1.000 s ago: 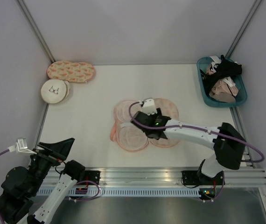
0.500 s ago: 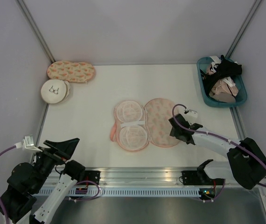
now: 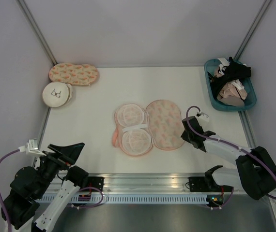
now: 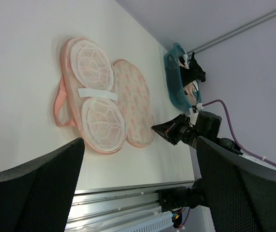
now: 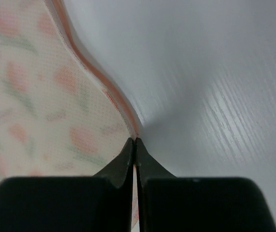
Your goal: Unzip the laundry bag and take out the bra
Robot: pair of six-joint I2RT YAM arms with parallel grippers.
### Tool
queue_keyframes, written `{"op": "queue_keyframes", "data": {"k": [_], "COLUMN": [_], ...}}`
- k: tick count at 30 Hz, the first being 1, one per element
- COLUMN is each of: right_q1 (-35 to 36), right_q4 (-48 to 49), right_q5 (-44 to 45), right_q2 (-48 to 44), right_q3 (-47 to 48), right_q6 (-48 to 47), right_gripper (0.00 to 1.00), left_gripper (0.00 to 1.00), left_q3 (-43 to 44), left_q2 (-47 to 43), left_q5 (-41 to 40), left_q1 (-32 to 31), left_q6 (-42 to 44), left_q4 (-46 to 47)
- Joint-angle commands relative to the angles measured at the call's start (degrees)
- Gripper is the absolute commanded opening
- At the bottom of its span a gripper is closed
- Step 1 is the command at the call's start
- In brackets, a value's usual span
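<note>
Currently: bag (image 3: 164, 124) lies at the centre of the worktop (image 3: 89, 121), unzipped and spread flat. The half at 9 o'clock shows white mesh cups (image 3: 132, 116), inside up; the half at 3 o'clock shows print. Pink strap (image 3: 114, 138) trails off the 8 o'clock side. Nothing black is visible in either half.

Location of bra (image 3: 235, 71): black garment on top of the pile in the blue basket (image 3: 227, 108), at the worktop's 2 o'clock corner, well apart from the bag (taken as the bra by colour; straps and tag too small to make out).

State of right hand (image 5: 134, 142): closed, tips meeting right on the bag's pink edging at its 4 o'clock rim. Wrist view shows the edging running into the tips with a shadow beside it, so it looks like a pinch on the edge, lifted slightly.

State of left hand (image 3: 60, 154): wide open, holding nothing, parked at 7 o'clock off the worktop's near corner.

Judgement: unzip is done and removal apparently done too. The step in hand is a last handling of the empty bag's rim. The next move calls for letting the edging go without dragging the bag, then drawing the arm back toward 5 o'clock. At 10 o'clock, printed case (image 3: 74, 74) and round pouch (image 3: 57, 94) play no part.
</note>
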Motion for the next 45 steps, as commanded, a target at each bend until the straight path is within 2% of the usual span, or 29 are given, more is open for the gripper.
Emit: {"op": "queue_keyframes", "data": {"k": [1, 6, 10, 13, 16, 19, 27, 33, 34, 35, 36, 39, 41, 43, 44, 45], "right_q1": [-0.3, -0.4, -0.1, 2.4, 8.6, 15.8, 36.6, 45.0, 45.7, 46.6, 46.7, 46.8, 46.7, 46.0, 45.8, 45.6], "right_q4": [-1.1, -4.8, -7.3, -10.9, -12.3, -11.6, -8.2, -9.2, -10.2, -10.6, -10.9, -9.0, -6.5, -4.3, -3.8, -4.0], "right_q5": [-3.4, -1.8, -0.7, 3.9, 6.9, 7.3, 0.6, -12.3, -12.4, -12.0, -12.4, -11.2, -8.3, -6.6, -4.9, -3.7], "right_q2": [2.0, -1.9, -6.1, -7.5, -4.9, 0.6, 20.0, 33.2, 34.3, 36.2, 36.7, 34.1, 29.1, 23.3, 21.5, 19.9], "right_q3": [-2.3, 1.0, 5.7, 13.1, 21.5, 30.2, 42.1, 48.0, 49.0, 49.3, 49.5, 47.4, 44.8, 42.9, 42.4, 42.1], "right_q6": [-0.1, -2.7, -9.9, -15.2, -22.9, -30.9, -46.0, -47.9, -47.2, -46.6, -46.0, -44.2, -42.2, -40.7, -38.4, -37.3], "right_gripper": [0.00, 0.01, 0.00, 0.00, 0.00, 0.00, 0.00, 0.00, 0.01, 0.12, 0.35, 0.62, 0.72, 0.86, 0.98, 0.98], "left_gripper": [0.99, 0.99, 0.99, 0.99, 0.99, 0.99, 0.99, 0.99, 0.99, 0.99, 0.99, 0.99, 0.99, 0.99, 0.99, 0.99], "left_q3": [-0.3, -0.8, -1.1, -1.4, -1.8, -1.8, 0.0, 1.2, 1.4, 1.6, 1.9, 1.8, 1.5, 1.2, 0.9, 0.5], "left_q2": [-4.5, -4.5, -4.5, -4.5, -4.5, -4.5, -4.5, -4.6, -4.6, -4.6, -4.6, -4.6, -4.6, -4.6, -4.6, -4.6], "left_q5": [0.9, 1.1, 1.3, 1.3, 1.7, 2.1, 1.3, -0.2, -0.3, -0.5, -0.7, -0.8, -0.7, -0.4, -0.2, 0.3], "left_q1": [0.1, 0.1, 0.1, 0.1, 0.1, 0.1, 0.1, 0.1, 0.1, 0.1, 0.1, 0.1, 0.1, 0.1, 0.1, 0.1], "left_q6": [-1.0, -1.2, -1.2, -1.3, -1.6, -1.8, -1.1, -0.5, -0.3, -0.2, -0.1, -0.1, -0.3, -0.3, -0.4, -0.4], "left_q4": [2.4, 2.5, 2.7, 3.2, 3.5, 4.1, 3.4, 1.3, 1.2, 0.9, 0.8, 0.7, 0.7, 1.1, 1.2, 1.8]}}
